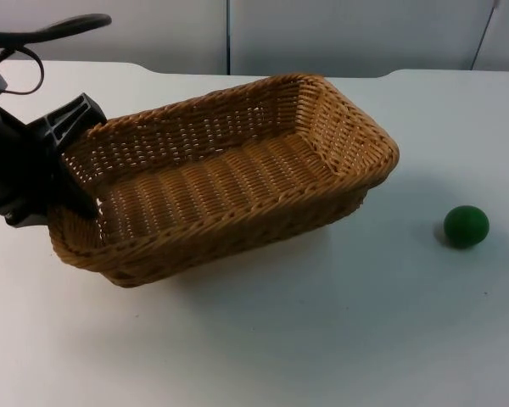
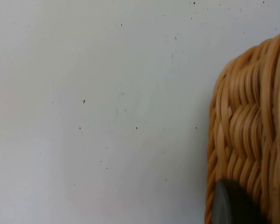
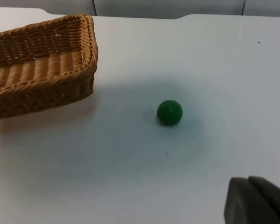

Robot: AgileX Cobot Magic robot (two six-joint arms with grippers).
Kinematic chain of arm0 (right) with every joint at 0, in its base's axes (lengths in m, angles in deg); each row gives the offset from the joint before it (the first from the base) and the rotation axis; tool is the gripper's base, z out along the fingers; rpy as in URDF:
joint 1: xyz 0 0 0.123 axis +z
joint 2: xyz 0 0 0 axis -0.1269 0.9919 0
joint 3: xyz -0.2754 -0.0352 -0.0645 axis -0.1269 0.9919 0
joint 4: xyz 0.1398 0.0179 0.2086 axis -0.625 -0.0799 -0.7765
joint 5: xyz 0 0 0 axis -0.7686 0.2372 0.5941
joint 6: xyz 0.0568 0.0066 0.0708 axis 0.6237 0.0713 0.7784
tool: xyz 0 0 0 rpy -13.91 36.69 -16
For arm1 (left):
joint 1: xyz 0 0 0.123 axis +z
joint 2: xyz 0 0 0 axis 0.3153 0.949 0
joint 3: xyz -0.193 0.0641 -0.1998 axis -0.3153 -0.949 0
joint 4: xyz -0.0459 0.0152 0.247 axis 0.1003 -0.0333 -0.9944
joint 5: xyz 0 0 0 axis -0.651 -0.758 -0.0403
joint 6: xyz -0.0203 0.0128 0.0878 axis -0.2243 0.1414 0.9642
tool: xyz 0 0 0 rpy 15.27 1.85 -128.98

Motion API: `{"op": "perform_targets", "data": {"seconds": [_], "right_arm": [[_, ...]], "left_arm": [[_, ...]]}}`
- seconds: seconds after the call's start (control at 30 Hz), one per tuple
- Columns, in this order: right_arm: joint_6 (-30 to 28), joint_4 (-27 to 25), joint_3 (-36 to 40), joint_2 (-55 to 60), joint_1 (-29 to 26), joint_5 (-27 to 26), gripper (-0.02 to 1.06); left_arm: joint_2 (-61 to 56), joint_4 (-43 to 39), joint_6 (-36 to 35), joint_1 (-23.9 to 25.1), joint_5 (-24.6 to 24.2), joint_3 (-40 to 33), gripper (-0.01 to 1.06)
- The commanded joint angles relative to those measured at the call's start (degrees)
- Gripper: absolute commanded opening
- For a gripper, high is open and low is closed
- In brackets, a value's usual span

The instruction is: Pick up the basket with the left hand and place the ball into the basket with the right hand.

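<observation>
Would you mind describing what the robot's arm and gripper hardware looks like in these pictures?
The left arm is matt black, ending in the left gripper, a blocky black body with angular, ribbed sides. Its fingertip is a rounded dark grey pad. The right gripper's fingertip looks like a blunt, dark grey block with softened corners. No markings are visible.

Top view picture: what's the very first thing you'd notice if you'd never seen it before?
The big woven wicker basket grabs the eye first; it fills the middle of the white table, one end tipped up. The left gripper clamps its rim at the left end. Next comes the little green ball, sitting alone on the table to the basket's right.
</observation>
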Motion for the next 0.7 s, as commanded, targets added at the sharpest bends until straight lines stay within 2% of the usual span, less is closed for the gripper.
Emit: {"op": "perform_targets", "data": {"seconds": [0.0,0.67], "right_arm": [[0.1,-0.1,0.3,-0.1,0.3,-0.2,0.00],[0.1,-0.2,0.3,-0.1,0.3,-0.2,0.00]], "left_arm": [[-0.8,1.4,-0.2,0.1,-0.1,-0.1,0.00],[-0.8,1.3,-0.2,0.1,0.0,-0.1,0.00]]}}
